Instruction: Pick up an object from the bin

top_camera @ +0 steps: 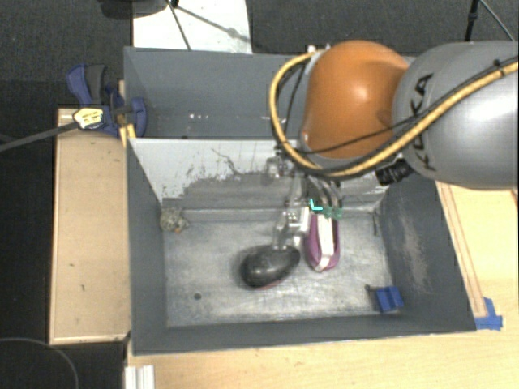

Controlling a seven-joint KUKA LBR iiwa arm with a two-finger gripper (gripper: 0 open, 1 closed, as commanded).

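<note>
My gripper [290, 224] hangs low over the middle of the bin, under the orange cover. A dark grey, rounded oval thing [266, 267] lies on the bin floor just below and left of it, and the gripper's metal tip meets its upper right edge. A long purple and white thing [322, 248] stands tilted right beside the gripper, its lower end next to the dark oval. Whether either thing is held is hidden.
A small grey lump [171, 220] sits at the floor's far left, by the sloped back wall. A small blue piece [388, 299] lies in the front right corner. The arm and its cables cover the back right of the bin.
</note>
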